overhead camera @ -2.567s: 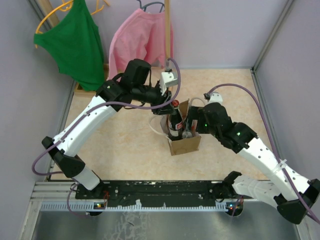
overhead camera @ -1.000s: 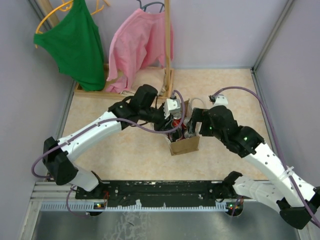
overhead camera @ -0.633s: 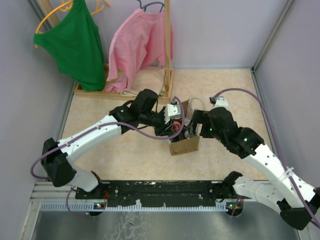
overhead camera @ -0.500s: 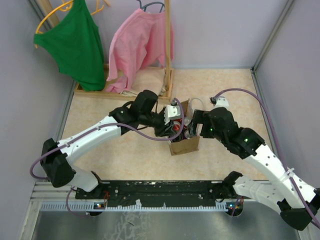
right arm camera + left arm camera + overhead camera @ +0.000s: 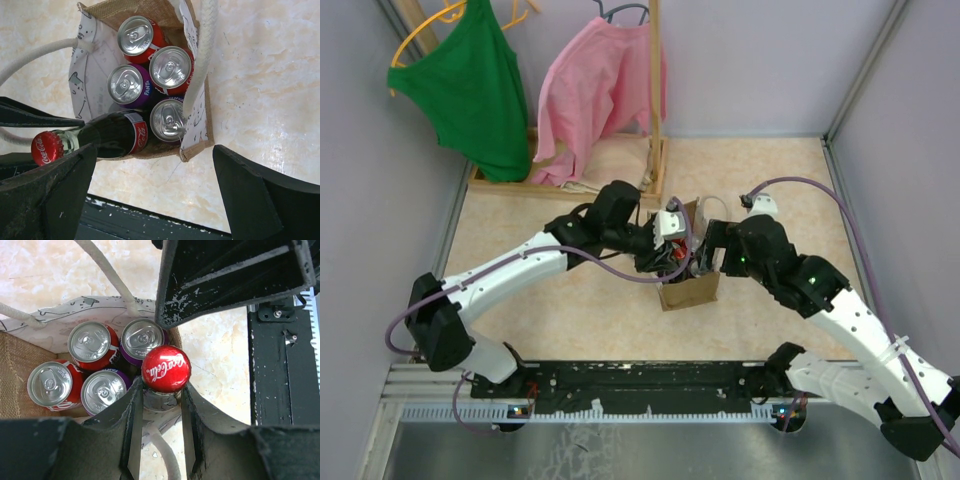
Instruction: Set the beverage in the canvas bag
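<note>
The canvas bag [image 5: 692, 292] stands mid-table, tan with pale speckled panels [image 5: 196, 132] and white loop handles [image 5: 206, 40]. Several red and purple cans [image 5: 171, 67] stand inside it, also shown in the left wrist view [image 5: 92, 341]. My left gripper [image 5: 162, 391] is shut on the neck of a Coca-Cola bottle [image 5: 112, 135] with a red cap [image 5: 166, 369]. The bottle leans, its lower body inside the bag's corner beside the cans. My right gripper [image 5: 154, 150] is open wide and empty, hovering just above the bag's right side [image 5: 705, 258].
A wooden rack [image 5: 655, 90] with a green top [image 5: 470, 90] and a pink garment [image 5: 595, 85] stands at the back left. Grey walls close in the table on three sides. A black rail [image 5: 650, 380] runs along the near edge.
My left gripper has come down and forward with the bottle, lowering it from above the bag into the bag's opening. The right arm has shifted slightly and stays beside the bag.
</note>
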`<action>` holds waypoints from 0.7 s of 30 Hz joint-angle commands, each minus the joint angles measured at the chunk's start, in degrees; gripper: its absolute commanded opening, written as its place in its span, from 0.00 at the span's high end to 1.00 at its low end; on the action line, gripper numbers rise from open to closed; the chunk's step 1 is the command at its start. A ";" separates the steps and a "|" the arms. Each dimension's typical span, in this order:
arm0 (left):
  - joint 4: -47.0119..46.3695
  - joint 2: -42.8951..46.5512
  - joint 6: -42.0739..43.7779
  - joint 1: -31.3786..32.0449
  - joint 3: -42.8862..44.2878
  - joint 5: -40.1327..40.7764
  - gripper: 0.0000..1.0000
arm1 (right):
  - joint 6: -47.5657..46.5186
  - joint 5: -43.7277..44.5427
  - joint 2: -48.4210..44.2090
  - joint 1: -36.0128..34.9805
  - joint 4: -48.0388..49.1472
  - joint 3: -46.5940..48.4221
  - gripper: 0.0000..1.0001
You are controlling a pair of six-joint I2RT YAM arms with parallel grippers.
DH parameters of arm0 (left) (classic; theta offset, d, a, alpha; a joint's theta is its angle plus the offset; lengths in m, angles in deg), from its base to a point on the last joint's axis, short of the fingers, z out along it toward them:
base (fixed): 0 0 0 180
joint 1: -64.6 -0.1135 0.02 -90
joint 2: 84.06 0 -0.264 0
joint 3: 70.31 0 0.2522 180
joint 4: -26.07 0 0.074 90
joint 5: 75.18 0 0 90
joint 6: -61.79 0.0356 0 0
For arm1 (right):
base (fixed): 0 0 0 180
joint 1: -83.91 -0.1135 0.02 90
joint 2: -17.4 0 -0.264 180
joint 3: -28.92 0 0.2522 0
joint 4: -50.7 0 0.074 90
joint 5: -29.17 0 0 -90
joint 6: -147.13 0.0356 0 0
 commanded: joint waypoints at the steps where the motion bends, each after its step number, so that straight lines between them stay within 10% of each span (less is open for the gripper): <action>1: 8.47 -3.79 -0.41 0.61 -1.31 4.43 1.00 | 0.36 1.40 -0.95 0.43 1.21 0.64 0.01; 8: 8.26 -3.47 -1.37 0.51 0.55 7.65 0.93 | 0.36 1.45 -0.89 0.45 1.27 0.56 0.01; 21: 9.59 3.51 -4.24 0.18 1.12 11.85 0.29 | 0.27 1.02 0.19 0.41 2.63 -0.03 0.01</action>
